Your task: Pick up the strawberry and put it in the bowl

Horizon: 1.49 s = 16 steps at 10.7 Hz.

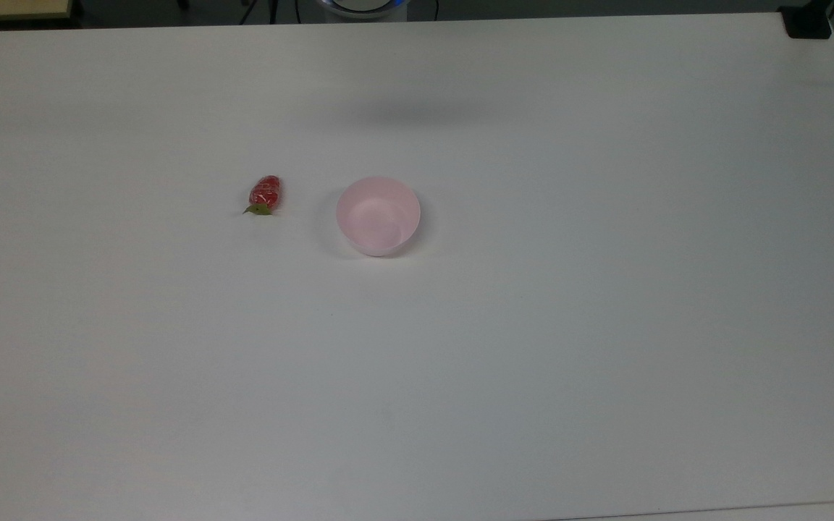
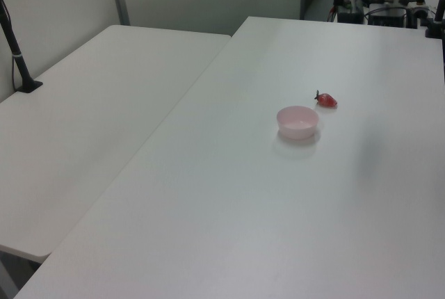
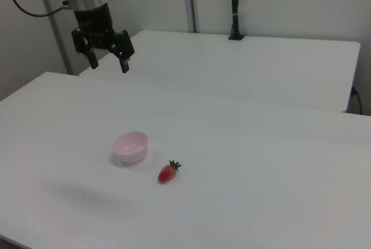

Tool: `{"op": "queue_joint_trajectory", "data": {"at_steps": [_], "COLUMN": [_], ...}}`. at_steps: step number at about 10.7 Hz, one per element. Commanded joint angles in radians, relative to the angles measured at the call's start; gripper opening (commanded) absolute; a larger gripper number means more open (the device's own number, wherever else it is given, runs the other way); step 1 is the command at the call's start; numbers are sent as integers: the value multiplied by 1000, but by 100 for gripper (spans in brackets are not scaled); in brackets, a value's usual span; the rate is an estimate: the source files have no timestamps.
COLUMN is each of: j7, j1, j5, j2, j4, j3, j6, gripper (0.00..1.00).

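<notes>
- While the claw [image 3: 107, 58] was held high above the white table [image 1: 533, 362], with its two fingers spread wide and nothing between them, the strawberry [image 1: 266, 195] was left lying on its side on the table, just beside the bowl [image 1: 378, 215] but not touching it.
- Because the strawberry was small, shiny and rounded, it could have been squeezed out sideways if the fingers were closed on its curved ends and not across its middle.
- If the claw was brought down a little off to one side, the strawberry could have been bumped and rolled away across the smooth table.
- Since the bowl looked light and was set so near, it could have been knocked or pushed by a finger on the way down.
- If the table was pressed too hard, the fingers could have been jammed against it.
- Were the strawberry let go from too high or over the rim, it could have been bounced out, or the bowl could have been tipped.
- Nothing was seen inside the bowl, so the job was judged as not yet started.
</notes>
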Motion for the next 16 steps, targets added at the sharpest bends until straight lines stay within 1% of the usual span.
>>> {"op": "queue_joint_trajectory", "data": {"at_steps": [1, 11, 16], "j7": [3, 3, 0], "j1": [2, -4, -7], "j5": [29, 29, 44], "j2": [-23, -27, -27], "j4": [-28, -28, -29], "j3": [-5, -5, -5], "j6": [13, 13, 11], "gripper": [100, 100, 100]}}
